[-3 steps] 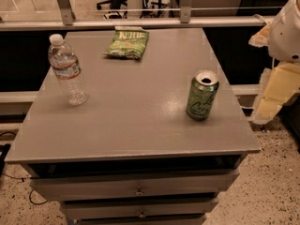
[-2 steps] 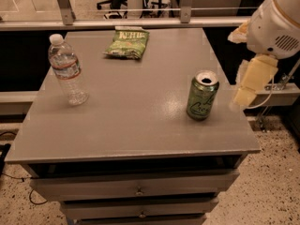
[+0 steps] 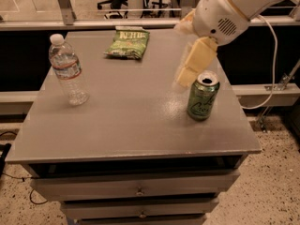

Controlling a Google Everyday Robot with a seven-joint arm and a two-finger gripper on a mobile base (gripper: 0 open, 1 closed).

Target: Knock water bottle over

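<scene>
The water bottle (image 3: 68, 72) stands upright near the left edge of the grey table (image 3: 126, 125). It is clear and ribbed, with a white cap and a white-and-red label band. My gripper (image 3: 184, 80) hangs from the white arm (image 3: 229, 13) that reaches in from the upper right. It hovers over the right half of the table, just left of and above a green soda can (image 3: 203, 96). It is well to the right of the bottle and touches nothing.
A green chip bag (image 3: 128, 43) lies flat at the back middle of the table. The table is a cabinet with drawers (image 3: 136, 191) below. A white cable (image 3: 274, 55) hangs to the right of the arm.
The arm has swung left from beyond the table's right edge to over the tabletop, next to the can. The bottle, can and bag have not moved.
</scene>
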